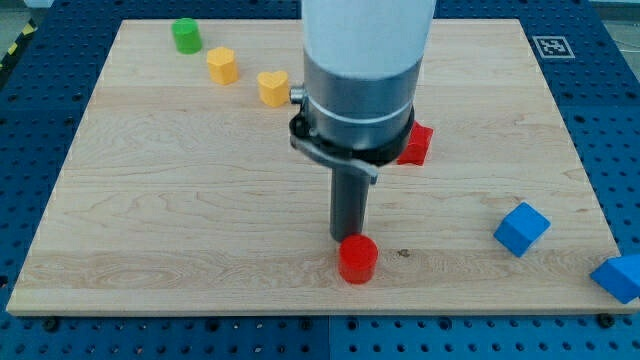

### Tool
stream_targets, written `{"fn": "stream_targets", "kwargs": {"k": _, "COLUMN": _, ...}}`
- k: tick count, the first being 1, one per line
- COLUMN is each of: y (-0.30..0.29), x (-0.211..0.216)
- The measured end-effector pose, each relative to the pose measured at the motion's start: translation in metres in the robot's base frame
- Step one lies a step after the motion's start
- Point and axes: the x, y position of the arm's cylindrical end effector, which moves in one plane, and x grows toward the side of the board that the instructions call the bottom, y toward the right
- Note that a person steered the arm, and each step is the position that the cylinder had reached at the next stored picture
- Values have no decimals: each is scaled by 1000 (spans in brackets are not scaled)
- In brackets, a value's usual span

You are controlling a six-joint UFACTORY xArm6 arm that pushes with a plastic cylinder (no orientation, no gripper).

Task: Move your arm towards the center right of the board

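Note:
My arm comes down from the view's top as a wide white and grey cylinder and ends in a dark rod. My tip [349, 237] sits just below the board's middle, touching or just behind the top of a red cylinder [357, 260]. A red block [416, 144] shows partly behind the arm's right side. A blue cube [521, 228] lies at the right, and another blue block [620, 276] lies at the lower right edge.
The wooden board [150, 200] lies on a blue perforated table. A green cylinder [186, 36], a yellow block [222, 65] and a yellow heart-shaped block [272, 87] line up at the upper left. A marker tag [552, 46] sits off the top right corner.

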Motion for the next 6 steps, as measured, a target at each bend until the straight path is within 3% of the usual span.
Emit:
{"fn": "stream_targets", "kwargs": {"k": 1, "y": 18, "x": -26}}
{"fn": "stream_targets", "kwargs": {"k": 3, "y": 185, "x": -55}}
{"fn": "stream_targets", "kwargs": {"k": 4, "y": 242, "x": -95}}
{"fn": "stream_targets", "kwargs": {"k": 5, "y": 231, "x": -136}}
{"fn": "stream_targets", "kwargs": {"k": 6, "y": 154, "x": -139}}
